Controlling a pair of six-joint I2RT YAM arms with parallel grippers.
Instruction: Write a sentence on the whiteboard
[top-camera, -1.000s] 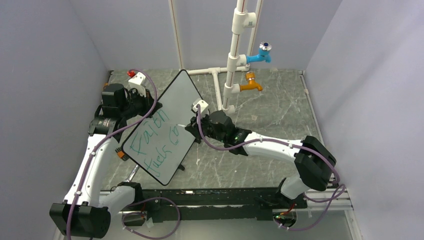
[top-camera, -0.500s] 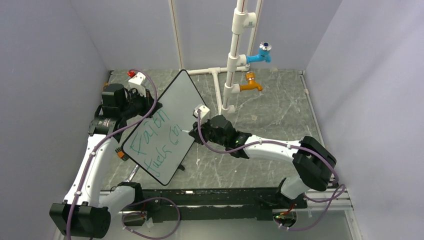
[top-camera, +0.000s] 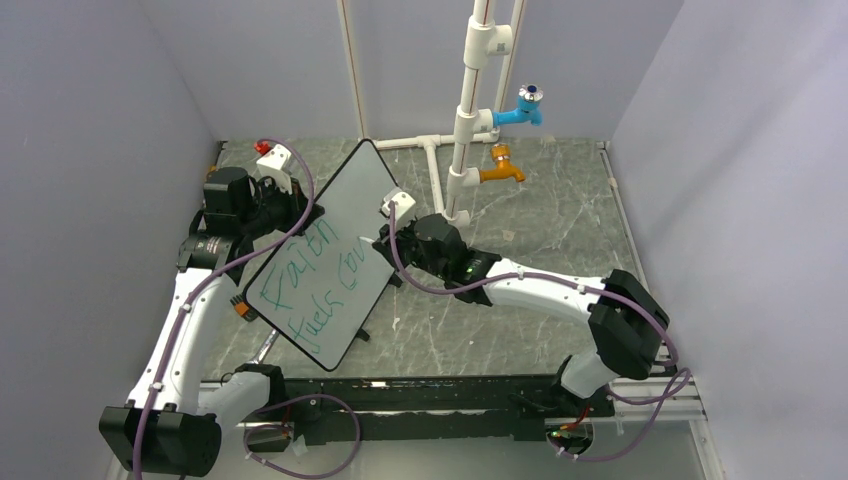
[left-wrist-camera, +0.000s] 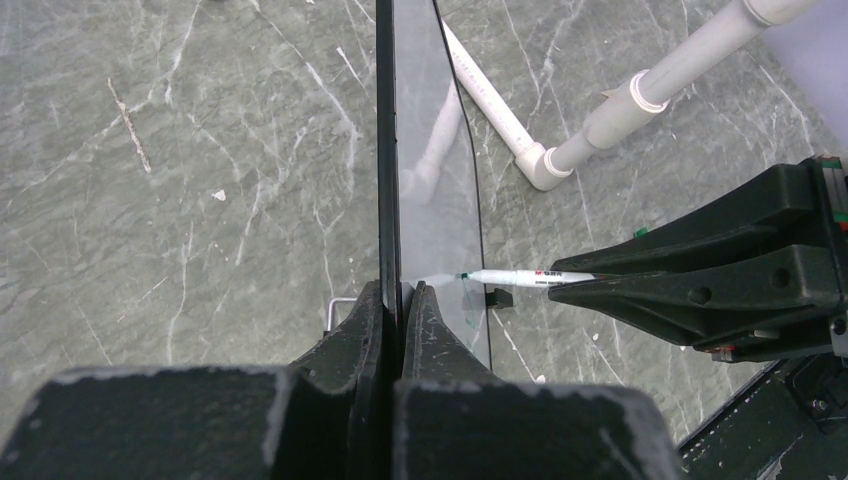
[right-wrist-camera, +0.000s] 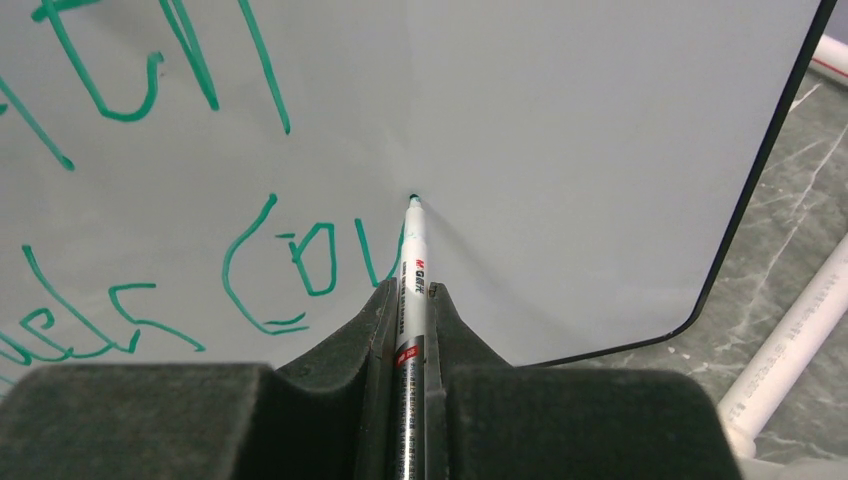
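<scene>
Since the left gripper (left-wrist-camera: 400, 300) is clamped tight on the edge of the board (top-camera: 352, 195), keeping it tilted up at the left of the table (top-camera: 540, 220), the right gripper (right-wrist-camera: 410, 305) can pinch the marker (right-wrist-camera: 414, 240) and put its tip right where the green sentence (top-camera: 305, 285) leaves off, just after "Cou".

The whiteboard (top-camera: 350, 205) is noted white, rimmed black. The sentence (right-wrist-camera: 150, 150) is recorded in green, left of the black right claw (right-wrist-camera: 412, 292). The marker (right-wrist-camera: 414, 240) within it is white, red-banded and green-tipped. The tabletop (top-camera: 540, 230) is grey marble, veined white.
</scene>
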